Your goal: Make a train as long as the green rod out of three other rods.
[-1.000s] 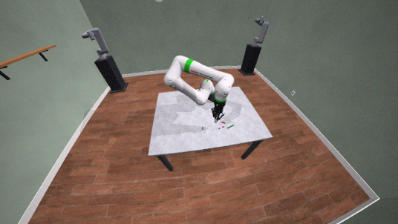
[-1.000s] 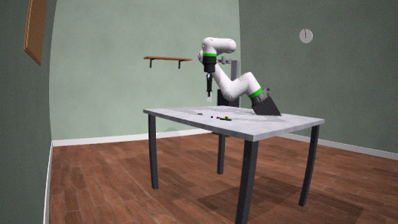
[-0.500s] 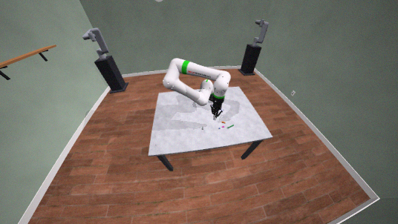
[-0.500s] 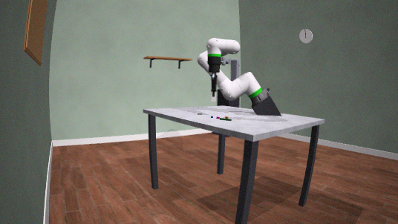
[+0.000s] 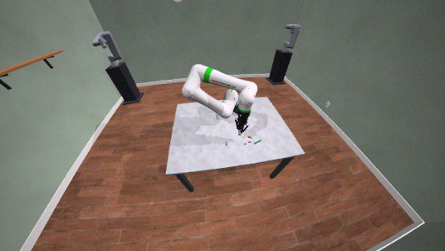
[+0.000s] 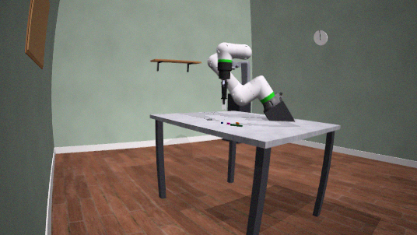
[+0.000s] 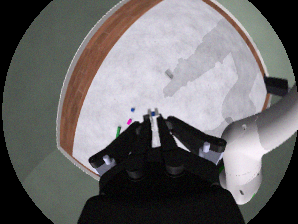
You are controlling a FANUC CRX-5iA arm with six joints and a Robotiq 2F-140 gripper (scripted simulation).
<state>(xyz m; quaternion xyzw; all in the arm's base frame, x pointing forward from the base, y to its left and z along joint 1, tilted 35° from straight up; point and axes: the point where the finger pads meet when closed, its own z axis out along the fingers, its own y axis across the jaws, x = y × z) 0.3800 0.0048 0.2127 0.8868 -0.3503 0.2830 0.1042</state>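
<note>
Gripper (image 5: 240,133) (image 6: 223,104) (image 7: 153,113): clenched above the table (image 5: 199,159) (image 6: 268,141) (image 7: 107,92), apparently on a small blue rod (image 7: 153,114); keep closed through the carry.
Grey rod (image 5: 227,143) (image 6: 209,119) (image 7: 169,74): on the table, well apart from the coloured group; likely needed in the middle or at one end.
Orange rod (image 5: 250,137) (image 6: 237,123): on the table near the green rod, hidden in the wrist view; with blue and grey, adds up to green.
Green rod (image 5: 257,141) (image 6: 236,125) (image 7: 118,132): length guide only; leave outside the train.
Magenta rod (image 5: 249,142) (image 6: 228,124) (image 7: 129,121): probably spare; steer well around.
Loose blue rod (image 5: 245,144) (image 6: 222,123) (image 7: 132,109): near magenta, apparently spare too.
Placing: square up to the train line first, lower gently, release only when flat, then lift straight to avoid dragging so short a piece.
</note>
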